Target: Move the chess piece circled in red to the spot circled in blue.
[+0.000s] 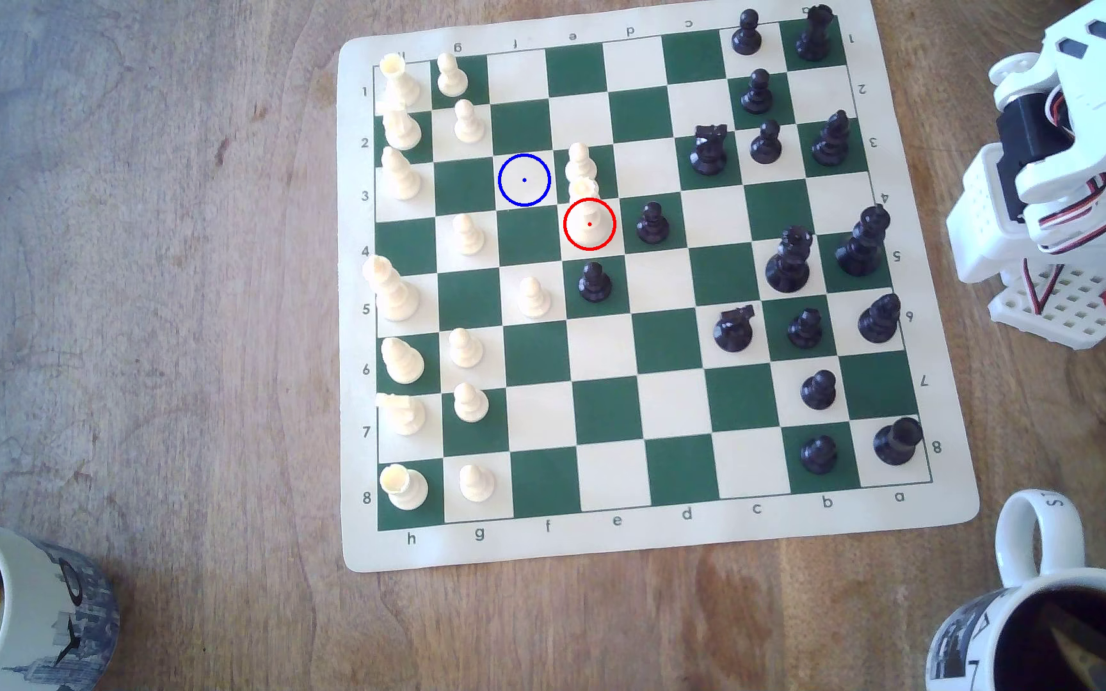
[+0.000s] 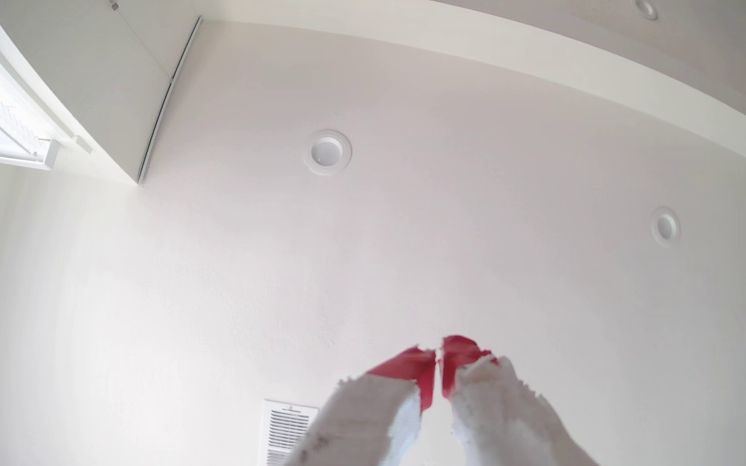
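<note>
A green-and-cream chess mat (image 1: pixel 630 545) lies on a wooden table (image 1: pixel 138 299). The cream queen (image 1: pixel 587 212) stands inside a red ring, just below a cream pawn (image 1: pixel 579 163). The blue-ringed cream square (image 1: pixel 524 180) sits diagonally adjacent, toward the exterior view's upper left. The folded white arm (image 1: pixel 1062 179) rests off the mat's right edge.

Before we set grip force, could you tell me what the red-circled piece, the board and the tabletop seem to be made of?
The red-circled piece: likely moulded plastic, smooth cream with a soft sheen. The board: probably a flexible vinyl mat, thin with rounded corners and printed squares. The tabletop: wood, matte and worn, with visible grain and stains.
</note>
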{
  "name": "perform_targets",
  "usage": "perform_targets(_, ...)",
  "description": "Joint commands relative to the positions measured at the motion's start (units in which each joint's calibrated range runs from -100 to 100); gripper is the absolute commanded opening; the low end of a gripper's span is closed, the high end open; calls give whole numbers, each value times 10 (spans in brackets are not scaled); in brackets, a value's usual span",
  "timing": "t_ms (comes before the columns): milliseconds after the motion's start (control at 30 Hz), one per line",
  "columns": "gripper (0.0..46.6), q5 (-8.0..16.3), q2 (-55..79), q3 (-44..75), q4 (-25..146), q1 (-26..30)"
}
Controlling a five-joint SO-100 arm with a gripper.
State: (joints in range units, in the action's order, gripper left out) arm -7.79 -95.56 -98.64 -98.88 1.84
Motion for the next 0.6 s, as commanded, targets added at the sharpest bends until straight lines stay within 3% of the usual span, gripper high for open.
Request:
perform_targets(0,2,-1,-2,-13,24,7)
perform_targets(200,2,-1,-2,-9,162,3)
perform_targets(567,2,3,-3,87,689,-45)
